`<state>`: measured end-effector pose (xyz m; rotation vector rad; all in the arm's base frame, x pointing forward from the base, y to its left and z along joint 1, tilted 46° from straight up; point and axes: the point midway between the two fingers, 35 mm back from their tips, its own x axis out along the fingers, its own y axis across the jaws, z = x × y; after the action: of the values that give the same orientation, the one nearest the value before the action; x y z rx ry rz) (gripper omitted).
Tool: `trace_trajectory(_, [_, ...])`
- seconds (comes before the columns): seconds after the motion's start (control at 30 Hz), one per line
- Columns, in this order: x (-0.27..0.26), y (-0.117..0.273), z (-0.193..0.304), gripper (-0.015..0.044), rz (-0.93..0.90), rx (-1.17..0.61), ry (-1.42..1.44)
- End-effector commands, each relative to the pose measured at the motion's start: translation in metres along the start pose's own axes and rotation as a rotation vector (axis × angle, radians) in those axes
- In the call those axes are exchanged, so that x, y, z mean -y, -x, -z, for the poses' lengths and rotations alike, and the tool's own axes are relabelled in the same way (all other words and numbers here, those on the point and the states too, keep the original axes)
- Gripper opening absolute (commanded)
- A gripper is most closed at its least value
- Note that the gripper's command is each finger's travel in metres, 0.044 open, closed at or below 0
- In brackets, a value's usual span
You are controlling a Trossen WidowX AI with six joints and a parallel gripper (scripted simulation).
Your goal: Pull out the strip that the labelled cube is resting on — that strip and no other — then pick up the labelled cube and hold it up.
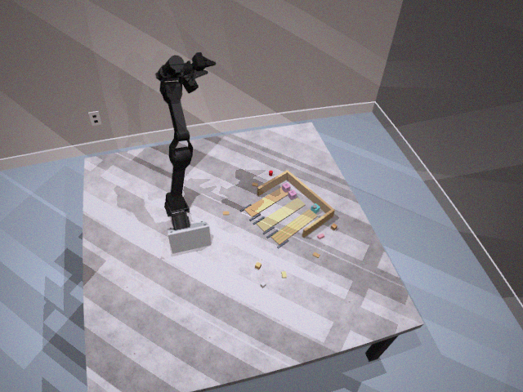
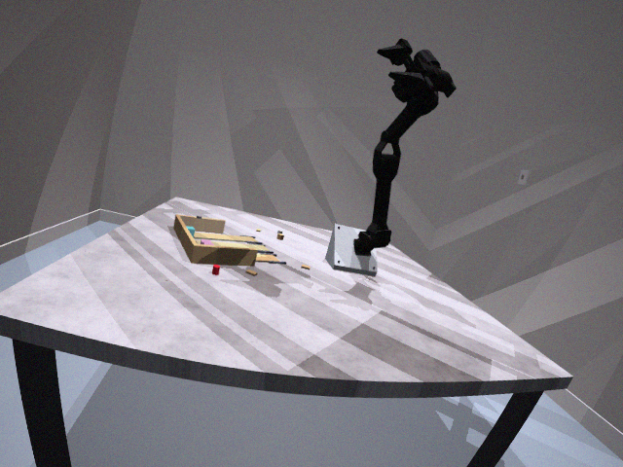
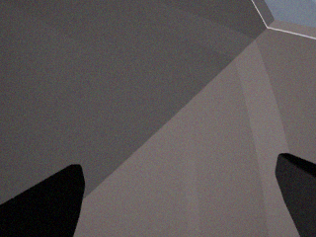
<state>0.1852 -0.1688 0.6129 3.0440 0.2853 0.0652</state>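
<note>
Claw (image 1: 202, 64) spread wide, empty, raised high above base, well away from tray (image 1: 322, 198). Four strips (image 1: 280, 214) side by side in open-fronted tray, dark handle tabs (image 1: 256, 217) poking out front. Two pink cubes (image 1: 288, 190) at back of one outer strip, teal cube (image 1: 315, 207) at back of other outer strip. Label too small to read; target cube undecided. Strips likely thin, stiff, light, sliding easily; best gripped at tab. Cube probably small, rigid, light; pinch across flat sides.
</note>
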Motion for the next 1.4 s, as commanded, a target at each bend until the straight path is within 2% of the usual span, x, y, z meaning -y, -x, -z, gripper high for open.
trace_trajectory(0.0, [0.001, 0.000, 0.001, 0.0400, -0.003, -0.003, 0.005])
trace_trajectory(0.2, [0.024, 0.016, 0.026, 0.0400, -0.091, -0.100, 0.156])
trace_trajectory(0.4, [0.072, 0.037, 0.064, 0.0400, -0.257, -0.255, 0.494])
trace_trajectory(0.57, [0.101, 0.041, 0.078, 0.0400, -0.333, -0.316, 0.677])
trace_trajectory(0.7, [0.147, 0.034, 0.088, 0.0400, -0.428, -0.355, 0.929])
trace_trajectory(0.97, [0.229, -0.022, 0.071, 0.0400, -0.527, -0.357, 1.456])
trace_trajectory(1.17, [0.247, -0.081, 0.033, 0.0400, -0.536, -0.262, 1.704])
trace_trajectory(1.37, [0.255, -0.142, -0.024, 0.0400, -0.433, -0.192, 1.978])
